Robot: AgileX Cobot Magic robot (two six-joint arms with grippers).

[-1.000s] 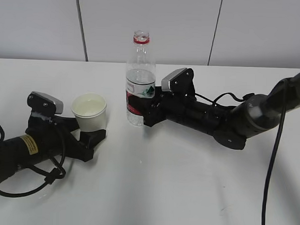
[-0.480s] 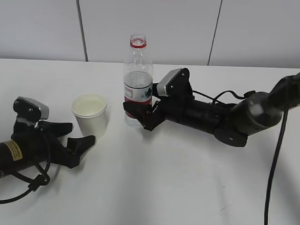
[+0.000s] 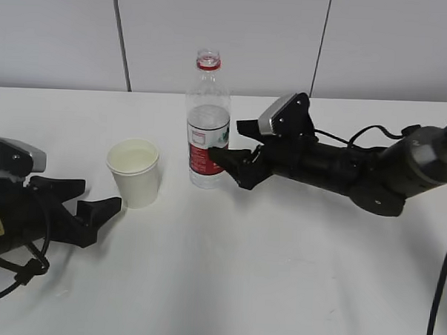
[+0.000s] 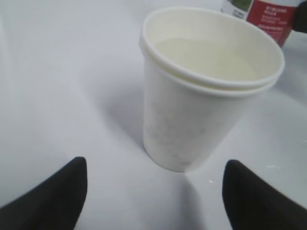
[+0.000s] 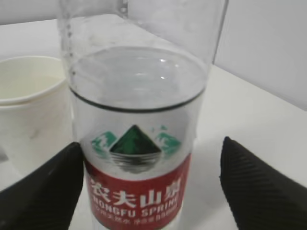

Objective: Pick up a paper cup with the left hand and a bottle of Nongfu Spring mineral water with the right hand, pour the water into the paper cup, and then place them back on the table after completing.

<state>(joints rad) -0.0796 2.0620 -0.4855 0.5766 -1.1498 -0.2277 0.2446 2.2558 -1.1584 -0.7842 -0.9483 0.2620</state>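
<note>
The white paper cup stands upright on the white table, with pale liquid inside it. The Nongfu Spring bottle stands uncapped to its right, with water up to just above the red label. My left gripper is open and empty, a short way left of the cup. In the left wrist view its fingers sit well apart in front of the cup. My right gripper is open. Its fingers stand to either side of the bottle, without clamping it.
A grey panelled wall rises behind the table's far edge. The right arm lies low across the table's right half. The left arm's cables trail at the front left.
My left gripper has drawn back from the cup to the left. My right gripper has opened off the bottle and moved slightly right. Cup and bottle stay standing.
</note>
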